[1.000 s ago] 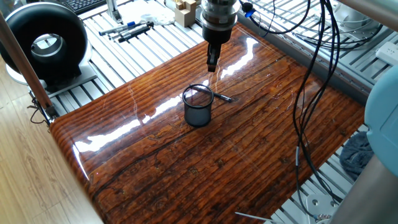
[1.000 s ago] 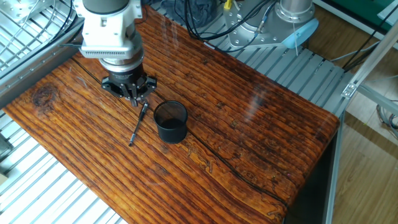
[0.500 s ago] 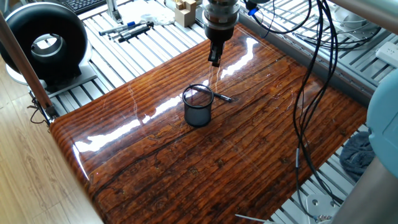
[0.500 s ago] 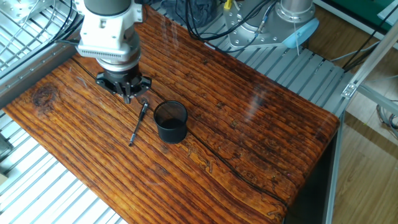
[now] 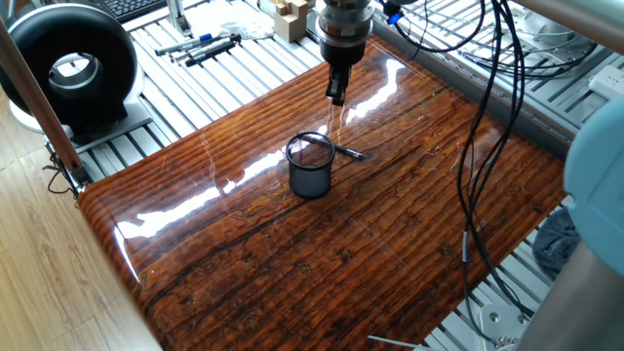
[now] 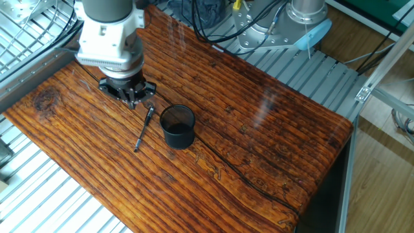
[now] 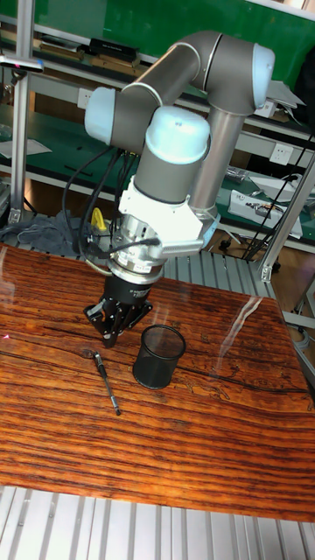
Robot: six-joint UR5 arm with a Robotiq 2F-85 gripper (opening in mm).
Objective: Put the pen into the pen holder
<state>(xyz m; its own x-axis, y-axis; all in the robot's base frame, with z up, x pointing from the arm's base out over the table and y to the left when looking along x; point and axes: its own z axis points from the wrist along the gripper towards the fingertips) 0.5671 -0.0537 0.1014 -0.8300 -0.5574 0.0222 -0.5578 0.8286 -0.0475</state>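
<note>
A glossy, striped brown wooden desk [image 6: 272, 149] carries two things: a thin black pen [image 6: 144, 128] and a small dark wire-mesh pen holder [image 6: 177, 126]. The pen lies flat on the wood, outside the holder, and nothing holds it. In the other fixed view it sits just beside the holder, at about 9 o'clock from it, running on a slant from upper right to lower left. In the tall fixed view the pen [image 7: 106, 377] lies at about 8 o'clock from the holder [image 7: 158, 355]. In one fixed view much of it [image 5: 351, 153] shows, partly through the mesh, poking out at about 2 o'clock from behind the holder [image 5: 311, 166], which stands upright and looks empty. The robot's gripper [image 6: 131, 100] hangs above the desk, pointing straight down, at about 10 o'clock from the pen's upper end and clear of it. Its fingers appear drawn close together with nothing between them; the tall fixed view shows the same gripper [image 7: 108, 335]. Off the desk, at about 10 o'clock in one fixed view, stand a round black fan [image 5: 70, 68] and a group of markers [image 5: 203, 46].
</note>
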